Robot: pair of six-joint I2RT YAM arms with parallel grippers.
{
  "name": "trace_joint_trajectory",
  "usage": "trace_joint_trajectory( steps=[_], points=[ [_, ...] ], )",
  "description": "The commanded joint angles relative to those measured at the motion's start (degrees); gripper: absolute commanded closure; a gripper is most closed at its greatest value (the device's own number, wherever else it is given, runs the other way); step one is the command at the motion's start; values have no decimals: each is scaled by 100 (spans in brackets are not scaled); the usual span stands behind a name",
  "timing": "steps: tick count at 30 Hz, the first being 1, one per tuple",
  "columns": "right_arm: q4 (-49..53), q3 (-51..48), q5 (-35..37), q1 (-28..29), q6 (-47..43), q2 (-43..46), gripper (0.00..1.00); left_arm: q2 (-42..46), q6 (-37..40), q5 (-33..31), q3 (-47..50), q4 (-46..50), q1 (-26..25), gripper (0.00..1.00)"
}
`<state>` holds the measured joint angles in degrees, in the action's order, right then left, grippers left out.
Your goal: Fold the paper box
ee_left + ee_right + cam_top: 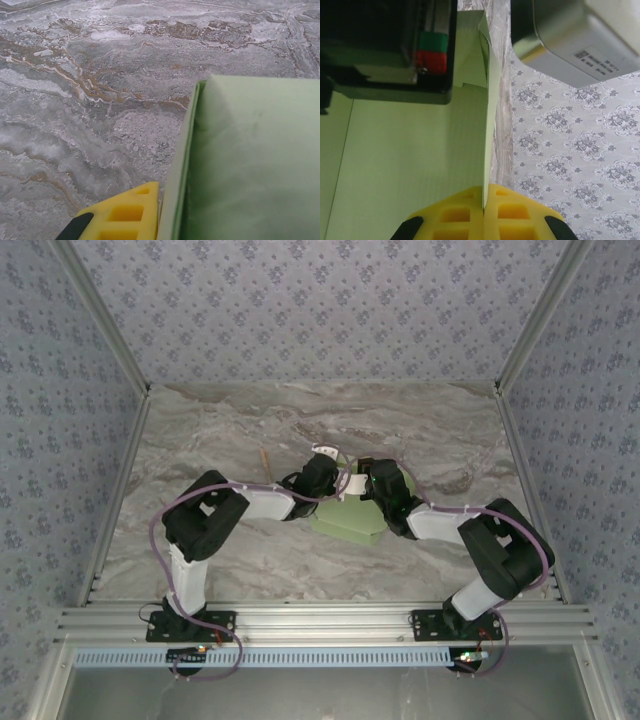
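We see the pale green thin-card paper box [350, 522] lying on the grey marbled desk [250, 430] between both arms, its thin flap [488, 125] pinched in the closed right gripper [484, 206], the left gripper [326, 480] just beside its edge, closure unclear.

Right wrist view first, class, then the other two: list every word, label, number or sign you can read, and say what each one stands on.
No text is clear enough to quote.
On the label stuck to the grey housing: a square code and lines of small print, too small and blurred to read.
On the paper box: plain card, no print.
On the table and the walls: pattern only, no words.
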<state>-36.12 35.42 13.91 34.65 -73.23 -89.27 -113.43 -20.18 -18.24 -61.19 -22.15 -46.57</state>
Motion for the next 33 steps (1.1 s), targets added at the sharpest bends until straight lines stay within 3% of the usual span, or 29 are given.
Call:
trace_joint_trajectory(
  steps=[1, 8, 17, 33],
  points=[
    [647, -105, -522, 155, 87, 191, 100, -299, -309, -1418, -205, 413, 408, 91],
    [662, -62, -406, 90, 130, 171, 100, 9, -22, -811, 51, -28, 393, 85],
    [685, 33, -242, 76, 178, 86, 100, 476, 105, -37, 399, -229, 398, 69],
    [782, 106, -152, 88, 193, 107, 100, 950, 101, 703, 825, -602, 458, 44]
  ],
)
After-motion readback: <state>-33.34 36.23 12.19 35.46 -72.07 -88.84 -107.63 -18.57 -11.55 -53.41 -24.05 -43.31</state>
